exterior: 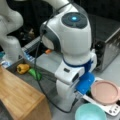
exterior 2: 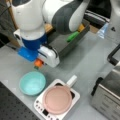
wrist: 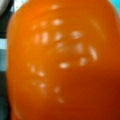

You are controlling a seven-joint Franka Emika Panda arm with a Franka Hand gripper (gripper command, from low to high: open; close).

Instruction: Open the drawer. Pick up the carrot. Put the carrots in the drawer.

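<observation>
- Right up against my wrist camera, the carrot fills nearly the whole picture: glossy orange, with only slivers of anything else at the left edge and top corners.
- I can't see the fingers themselves anywhere. In a front view the gripper is tucked under the white wrist block, and only an orange stub of carrot pokes out below it, so I read it as closed on the carrot.
- In a front view the gripper is buried behind the blue mount and the arm's bulk; the carrot is hidden there.
- The arm is folded low, wrist pointing down at the table, with a black cable looping beside it.
- Just below the held carrot sits the teal bowl, with a small gap between them; its rim is cut off at the bottom of a front view.
- Beside the bowl, the pink pan rests on a white induction cooker.
- Open grey tabletop lies between the gripper and the toaster oven, which is cropped at the frame edge.
- Farther back, the drawer stands pulled open, holding a green vegetable; the arm covers part of it.
- In a front view the yellow pepper lies in the drawer too, next to the wooden cabinet.
</observation>
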